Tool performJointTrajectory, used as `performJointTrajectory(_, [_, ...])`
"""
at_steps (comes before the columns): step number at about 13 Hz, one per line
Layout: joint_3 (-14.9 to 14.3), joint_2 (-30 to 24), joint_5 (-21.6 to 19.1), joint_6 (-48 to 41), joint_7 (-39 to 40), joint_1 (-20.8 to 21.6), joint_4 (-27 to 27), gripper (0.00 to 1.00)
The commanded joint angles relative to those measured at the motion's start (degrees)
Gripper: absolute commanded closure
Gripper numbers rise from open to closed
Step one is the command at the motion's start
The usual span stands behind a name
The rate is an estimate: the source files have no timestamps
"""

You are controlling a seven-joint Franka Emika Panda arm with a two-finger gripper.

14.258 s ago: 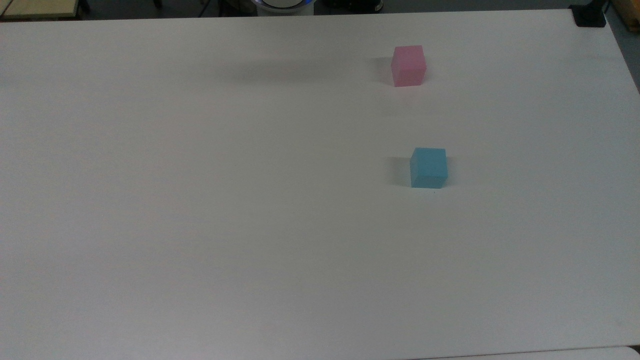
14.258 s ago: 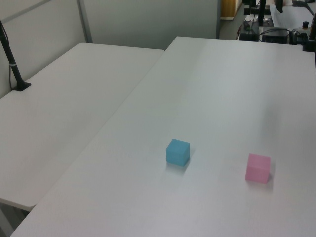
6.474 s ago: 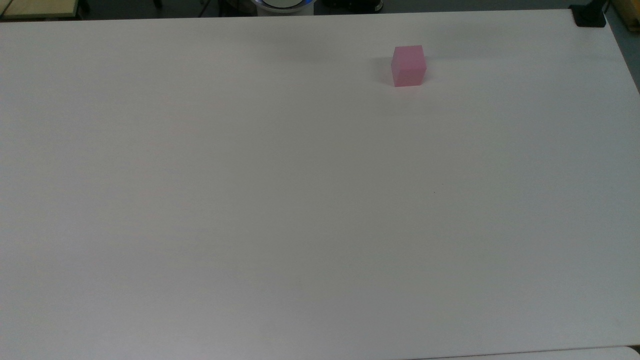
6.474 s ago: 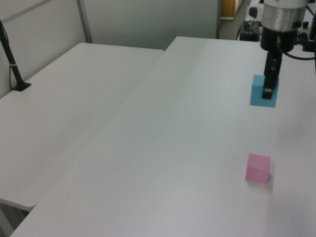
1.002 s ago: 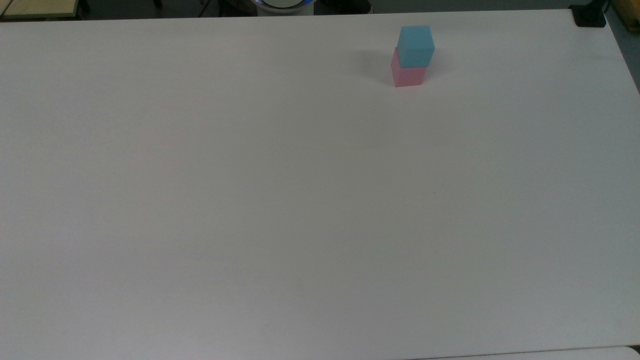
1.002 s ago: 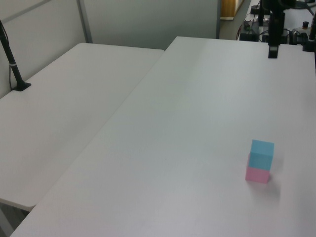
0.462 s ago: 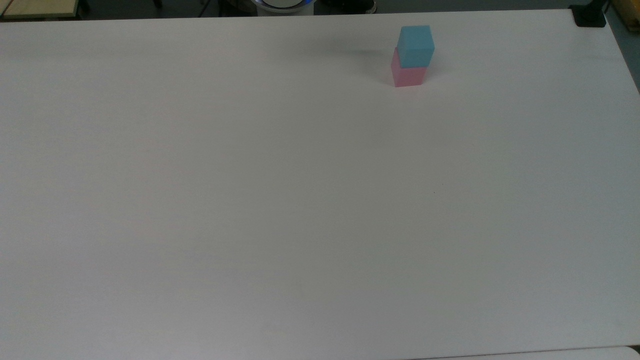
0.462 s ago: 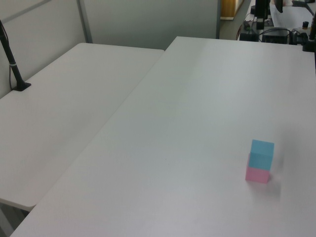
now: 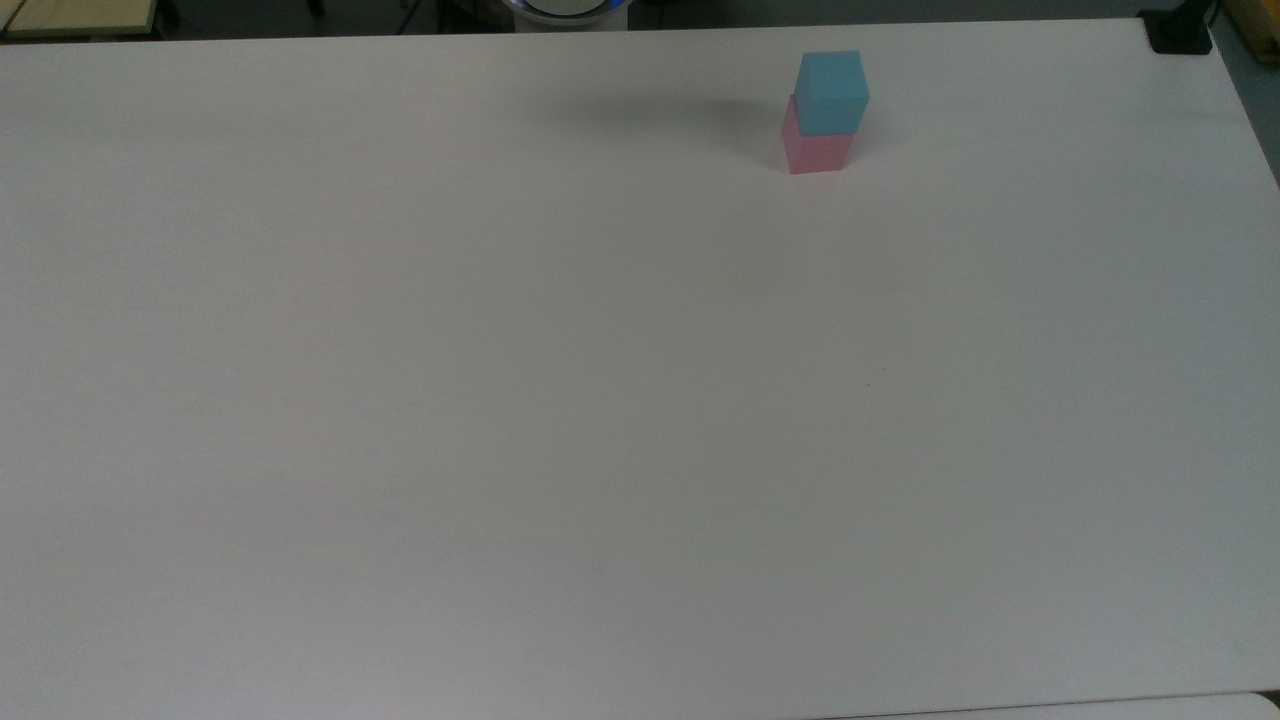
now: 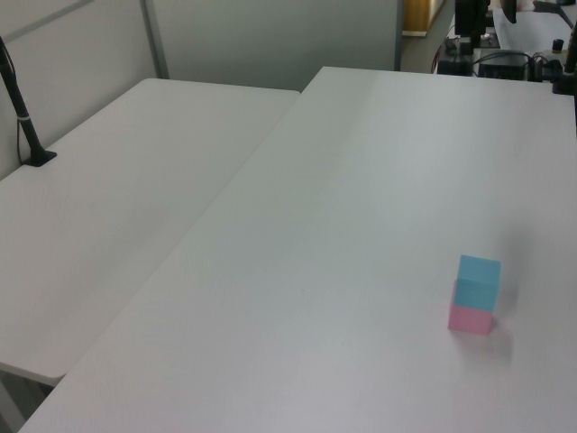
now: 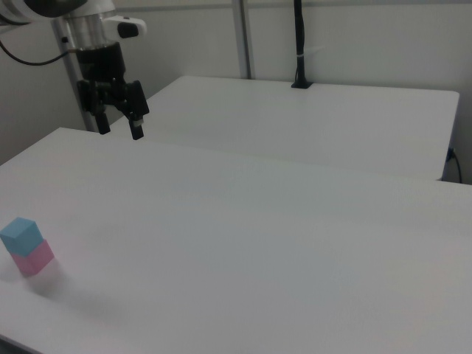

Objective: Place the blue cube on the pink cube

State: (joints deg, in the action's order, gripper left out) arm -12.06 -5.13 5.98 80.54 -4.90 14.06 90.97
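The blue cube [image 9: 831,91] rests squarely on top of the pink cube [image 9: 817,152] near the table's far edge in the top view. The same stack stands at the left view's lower right, blue cube [image 10: 477,280] over pink cube [image 10: 471,319], and at the right view's lower left, blue cube [image 11: 20,234] over pink cube [image 11: 33,259]. My gripper [image 11: 119,130] hangs high above the table in the right view's upper left, well clear of the stack, open with nothing between its black fingers [image 11: 136,125].
The white table [image 9: 600,400] stretches wide around the stack. A second white table [image 10: 117,207] adjoins it, with a black pole clamp [image 10: 36,155] at its edge. A black clamp [image 9: 1178,35] sits at the top view's upper right corner.
The stack has not moved. The arm has moved sideways at about the same height; its shadow on the table near the stack has shifted.
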Motion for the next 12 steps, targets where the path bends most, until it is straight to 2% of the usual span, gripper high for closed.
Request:
performJointTrajectory(1, [0.46, 2.92, 0.69, 1.81, 3.66, -1.49, -1.32, 0.0])
performJointTrajectory(3, [0.46, 3.28, 0.0, 2.34, 3.67, -1.84, -1.67, 0.0])
performJointTrajectory(6, [3.0, 5.29, -0.54, 5.59, 2.88, -4.38, -1.84, 0.0])
performJointTrajectory(7, [6.23, 6.17, -0.62, 5.68, 2.53, -7.17, -2.28, 0.0])
performJointTrajectory(9, [10.72, 7.06, -2.63, 5.51, 2.09, -11.14, -4.21, 0.0])
performJointTrajectory(12, [10.92, 6.88, -5.02, 5.42, 2.08, -12.3, -4.22, 0.0])
